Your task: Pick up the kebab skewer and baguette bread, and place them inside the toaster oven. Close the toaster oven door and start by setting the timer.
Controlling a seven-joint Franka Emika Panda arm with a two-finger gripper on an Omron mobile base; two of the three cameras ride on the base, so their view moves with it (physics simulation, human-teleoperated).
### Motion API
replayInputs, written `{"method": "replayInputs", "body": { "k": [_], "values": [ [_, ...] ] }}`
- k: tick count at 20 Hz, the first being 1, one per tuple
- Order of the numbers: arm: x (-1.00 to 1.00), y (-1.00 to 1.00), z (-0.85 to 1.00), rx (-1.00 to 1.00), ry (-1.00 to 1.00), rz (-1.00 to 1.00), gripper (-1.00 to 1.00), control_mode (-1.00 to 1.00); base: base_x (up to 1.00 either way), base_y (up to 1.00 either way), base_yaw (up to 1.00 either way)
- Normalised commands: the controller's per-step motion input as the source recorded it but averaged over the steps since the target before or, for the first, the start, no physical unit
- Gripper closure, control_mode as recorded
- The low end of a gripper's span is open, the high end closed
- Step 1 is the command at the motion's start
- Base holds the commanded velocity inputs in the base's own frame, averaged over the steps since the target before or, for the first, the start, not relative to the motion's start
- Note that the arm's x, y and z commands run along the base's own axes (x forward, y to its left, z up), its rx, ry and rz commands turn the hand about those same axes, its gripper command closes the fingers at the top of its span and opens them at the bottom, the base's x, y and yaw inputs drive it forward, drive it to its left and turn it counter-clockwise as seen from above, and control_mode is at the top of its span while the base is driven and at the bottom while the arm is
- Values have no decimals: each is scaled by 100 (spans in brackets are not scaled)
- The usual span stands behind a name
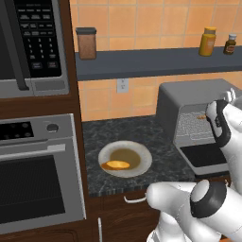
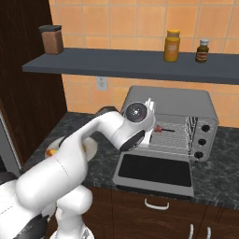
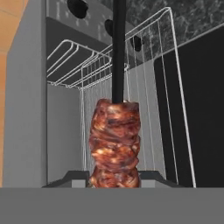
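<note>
arm hides the claw's fingers and most of the kebab skewer (image 2: 164,129) in both base views; the skewer's lower end is cut by the grey band in the hand view; toaster oven (image 1: 189,101) partly behind arm.

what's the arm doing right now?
The gripper is shut on the kebab skewer and holds it inside the open toaster oven, among the wire racks. The toaster oven door lies folded down flat on the counter. The baguette bread is on the plate, not yet picked up.
</note>
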Motion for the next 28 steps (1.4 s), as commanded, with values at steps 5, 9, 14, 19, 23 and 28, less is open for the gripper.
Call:
{"method": "replayInputs", "body": {
  "k": [5, 9, 14, 19, 23, 28],
  "values": [
    [22, 0, -33, 0, 4, 2, 100, -100, 0, 0, 0],
    [25, -3, -25, 0, 0, 3, 100, -100, 0, 0, 0],
    [38, -1, 0, 0, 0, 0, 100, -100, 0, 0, 0],
    [30, 0, 0, 0, 0, 0, 100, -100, 0, 0, 0],
    [21, 0, -16, 0, 0, 0, 100, -100, 0, 0, 0],
    [9, 0, -29, 0, 0, 0, 100, -100, 0, 0, 0]
  ]
}}
